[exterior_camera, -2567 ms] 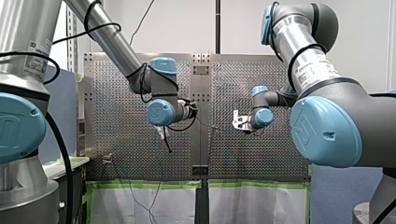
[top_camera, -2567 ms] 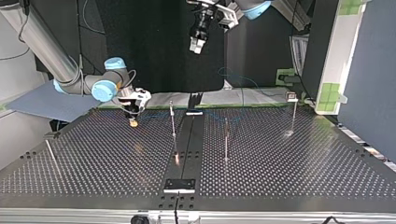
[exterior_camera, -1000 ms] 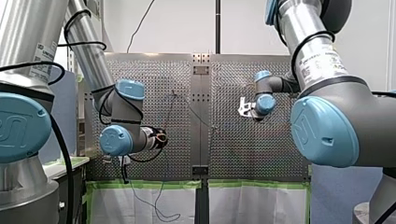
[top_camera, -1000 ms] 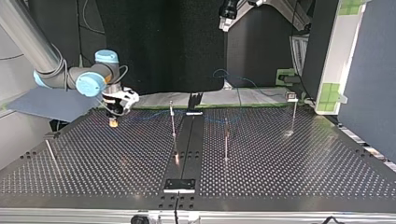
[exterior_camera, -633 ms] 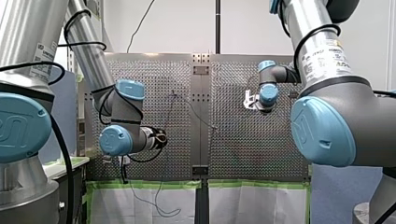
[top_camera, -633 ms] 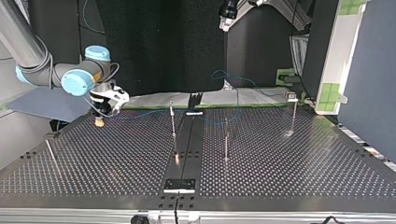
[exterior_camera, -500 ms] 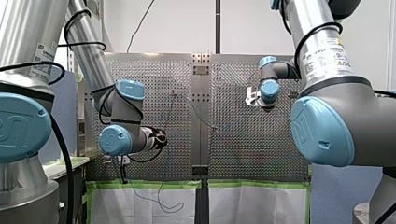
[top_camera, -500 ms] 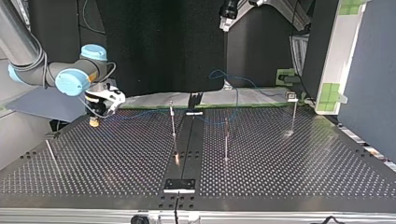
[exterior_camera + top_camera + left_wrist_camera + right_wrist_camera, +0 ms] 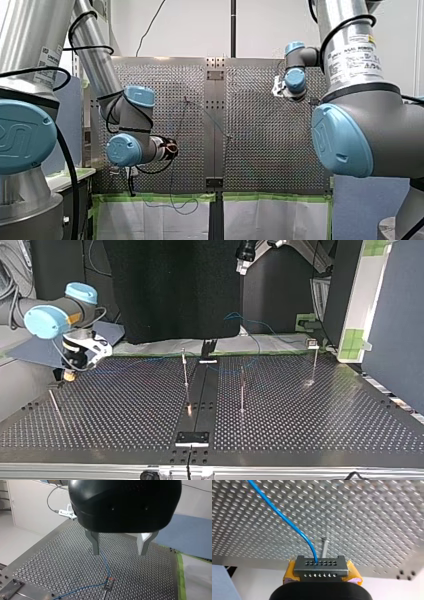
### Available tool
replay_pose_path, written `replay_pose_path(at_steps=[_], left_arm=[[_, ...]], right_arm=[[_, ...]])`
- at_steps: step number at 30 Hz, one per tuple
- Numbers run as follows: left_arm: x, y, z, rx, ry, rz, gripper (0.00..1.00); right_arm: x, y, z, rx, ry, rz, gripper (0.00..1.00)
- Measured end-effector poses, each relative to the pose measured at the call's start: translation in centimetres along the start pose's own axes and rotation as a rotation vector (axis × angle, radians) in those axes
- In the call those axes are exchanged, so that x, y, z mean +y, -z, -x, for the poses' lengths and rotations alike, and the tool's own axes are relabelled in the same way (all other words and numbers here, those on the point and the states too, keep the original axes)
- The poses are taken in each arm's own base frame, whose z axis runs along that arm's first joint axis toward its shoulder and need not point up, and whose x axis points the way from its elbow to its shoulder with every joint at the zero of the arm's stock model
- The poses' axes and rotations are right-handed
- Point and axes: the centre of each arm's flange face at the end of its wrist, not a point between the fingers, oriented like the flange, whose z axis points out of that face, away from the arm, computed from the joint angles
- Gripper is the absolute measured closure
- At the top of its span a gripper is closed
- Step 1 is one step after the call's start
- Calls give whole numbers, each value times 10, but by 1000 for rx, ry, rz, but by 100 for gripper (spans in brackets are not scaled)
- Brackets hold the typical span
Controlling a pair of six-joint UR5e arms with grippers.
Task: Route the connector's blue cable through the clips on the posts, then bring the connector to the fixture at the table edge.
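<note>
**Yellow pads [image 9: 290, 573] clamp the connector [image 9: 319, 566]; left gripper [image 9: 118, 547] spread and empty**

Right wrist view. My right gripper [image 9: 320, 572] is closed on the connector, one yellow pad against each short end. The connector is a dark grey block with two rows of small holes facing the camera. The blue cable [image 9: 284, 517] leaves a hole in the upper row and arcs away over the perforated table [image 9: 367, 512]. A thin post [image 9: 325, 547] stands just beyond the connector.

Top view. The right gripper [image 9: 70, 374] hangs low at the table's far left corner, tips pointing down. Cannot tell whether they touch the surface. A tilted post [image 9: 54, 405] stands near the left edge, nearer the camera than the gripper. The cable [image 9: 140, 361] runs from the gripper along the far edge to the top of the middle post [image 9: 185, 367]. It sags past a second post [image 9: 242, 390], then loops up beyond the far edge. A third post [image 9: 315, 360] stands well apart at the view's right.

Left wrist view. The left gripper's metal fingers [image 9: 95, 543] stand wide apart with nothing between them, well above the table. Below them the cable meets a clip [image 9: 108, 584] atop a post and carries on toward the table's edge.
</note>
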Motion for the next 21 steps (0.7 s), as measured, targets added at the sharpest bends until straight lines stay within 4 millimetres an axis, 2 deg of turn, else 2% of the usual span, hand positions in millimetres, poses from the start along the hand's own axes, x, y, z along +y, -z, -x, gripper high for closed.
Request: replay_pose_path(at_steps=[8,21], left_arm=[[0,-1,0,0,-2,-5,0],[-1,-1,0,-2,-15,-6,0]], right_arm=[[12,15,-33,58,-25,-1,100],[31,38,-56,163,-63,-23,100]])
